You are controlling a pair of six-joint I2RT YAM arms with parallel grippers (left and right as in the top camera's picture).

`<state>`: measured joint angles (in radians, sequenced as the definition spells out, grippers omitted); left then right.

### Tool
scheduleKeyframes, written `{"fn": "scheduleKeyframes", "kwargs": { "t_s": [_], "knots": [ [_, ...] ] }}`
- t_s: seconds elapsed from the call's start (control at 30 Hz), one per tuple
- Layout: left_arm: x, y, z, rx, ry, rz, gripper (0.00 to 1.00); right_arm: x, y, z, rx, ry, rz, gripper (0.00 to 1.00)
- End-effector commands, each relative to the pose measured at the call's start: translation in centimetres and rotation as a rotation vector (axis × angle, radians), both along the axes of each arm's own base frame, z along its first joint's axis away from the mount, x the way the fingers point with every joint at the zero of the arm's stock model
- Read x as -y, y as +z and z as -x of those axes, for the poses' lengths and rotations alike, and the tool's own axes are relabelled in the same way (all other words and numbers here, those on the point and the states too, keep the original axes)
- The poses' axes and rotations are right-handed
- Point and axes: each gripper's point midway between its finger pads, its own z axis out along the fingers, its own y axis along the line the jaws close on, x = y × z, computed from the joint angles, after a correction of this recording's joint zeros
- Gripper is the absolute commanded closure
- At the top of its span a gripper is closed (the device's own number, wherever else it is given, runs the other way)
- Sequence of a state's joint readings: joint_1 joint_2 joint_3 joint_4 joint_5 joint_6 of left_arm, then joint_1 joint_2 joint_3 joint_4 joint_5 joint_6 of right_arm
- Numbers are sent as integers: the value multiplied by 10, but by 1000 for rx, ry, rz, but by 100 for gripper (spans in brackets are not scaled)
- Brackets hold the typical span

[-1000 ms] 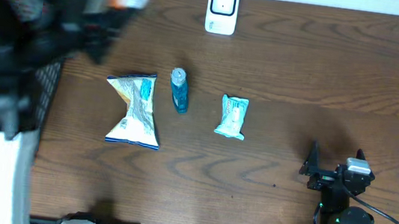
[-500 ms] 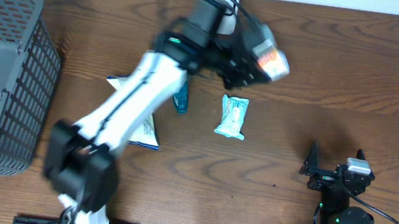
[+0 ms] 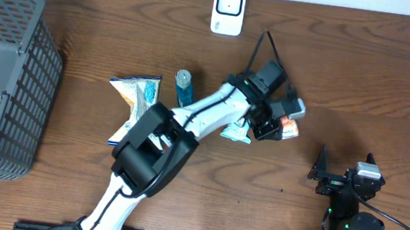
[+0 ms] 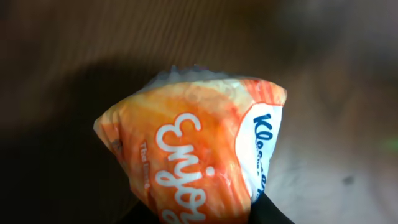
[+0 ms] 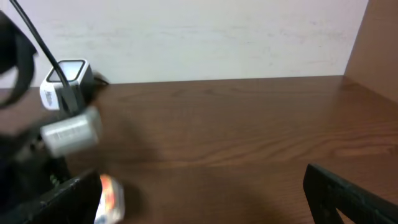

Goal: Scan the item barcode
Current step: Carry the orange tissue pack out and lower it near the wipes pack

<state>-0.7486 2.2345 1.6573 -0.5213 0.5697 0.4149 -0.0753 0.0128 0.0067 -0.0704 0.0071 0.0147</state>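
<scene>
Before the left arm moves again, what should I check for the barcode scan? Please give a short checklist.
1. Grip: left gripper shut on the orange pack: ok.
2. Barcode found: cannot tell; the wrist view shows only printed lettering.
3. Pack at the scanner: not ok; it hangs well apart from it.
4. Way to the scanner: looks ok; only bare table lies between.
5. Other arm: right gripper open, parked apart: ok.

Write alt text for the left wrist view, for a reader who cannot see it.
An orange and white packet fills the lower middle of the frame, pinched from below by the left gripper. A blurred dark wooden table lies behind it.
</scene>
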Motion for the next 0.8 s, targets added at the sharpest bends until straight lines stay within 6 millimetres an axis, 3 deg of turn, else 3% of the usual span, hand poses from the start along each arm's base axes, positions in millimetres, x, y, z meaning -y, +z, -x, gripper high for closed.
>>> {"fn": "scheduleKeyframes", "kwargs": {
  "t_s": [0.0, 0.17, 0.3, 0.33, 0.37, 0.4, 0.57, 0.77],
  "knots": [
    [-46, -37, -27, 129, 113, -284, 76, 1, -1, 0, -4, -4, -7, 1],
    [-96, -44, -52, 274, 198, -536, 76, 1, -1, 0, -4, -4, -7, 1],
    [-109, -44, -57, 301, 215, -597, 66, 1, -1, 0, -4, -4, -7, 1],
    [-110, -43, -56, 300, 215, -602, 52, 1, -1, 0, -4, -4, -7, 1],
    [-111, -43, -56, 298, 218, -603, 19, 1, -1, 0, -4, -4, -7, 1],
    [-110, -41, -55, 299, 217, -602, 2, 1, -1, 0, -4, -4, -7, 1],
    [-103, -14, -62, 326, 260, -556, 2, 1, -1, 0, -4, -4, -7, 1],
    [-88, 63, -79, 439, 358, -390, 2, 1, -1, 0, -4, -4, -7, 1]
  ]
}}
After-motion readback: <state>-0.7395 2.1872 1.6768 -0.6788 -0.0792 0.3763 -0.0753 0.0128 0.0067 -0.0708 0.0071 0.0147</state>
